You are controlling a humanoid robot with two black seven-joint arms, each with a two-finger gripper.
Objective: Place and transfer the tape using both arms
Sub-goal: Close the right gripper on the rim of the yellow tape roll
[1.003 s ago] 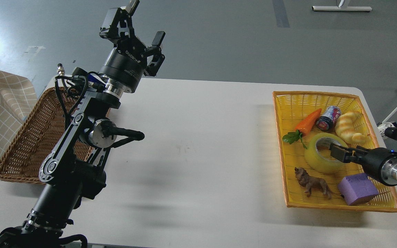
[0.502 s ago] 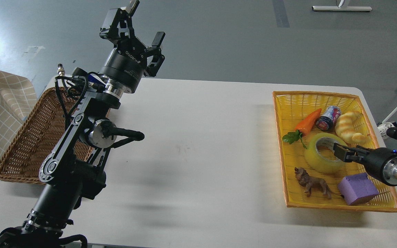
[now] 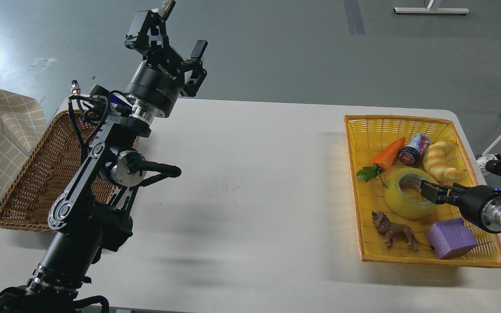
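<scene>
Yellow and translucent, the tape [image 3: 408, 194] lies in the yellow basket [image 3: 407, 126] at the right side of the white table [image 3: 250, 182], roughly in the basket's middle, with its grey-white core facing up and toward the right. The right gripper [image 3: 429, 191] reaches in from the right edge of the head view and sits at the roll's right rim, its tip over the edge of the core opening; it is seen end-on and dark, so I cannot tell whether its fingers are apart or closed on the roll. Around the tape lie an orange toy carrot [image 3: 389, 154] with green leaves, a small can [image 3: 413, 149] and a croissant toy [image 3: 439, 160] toward the far side, and a brown lion figure [image 3: 393, 230] and a purple block [image 3: 451, 238] toward the near side. The left gripper [image 3: 176, 37] is raised high above the table's far left, well apart from the tape, its fingers spread and holding nothing. A brown wicker basket [image 3: 37, 182] stands behind the left arm [image 3: 98, 174].
</scene>
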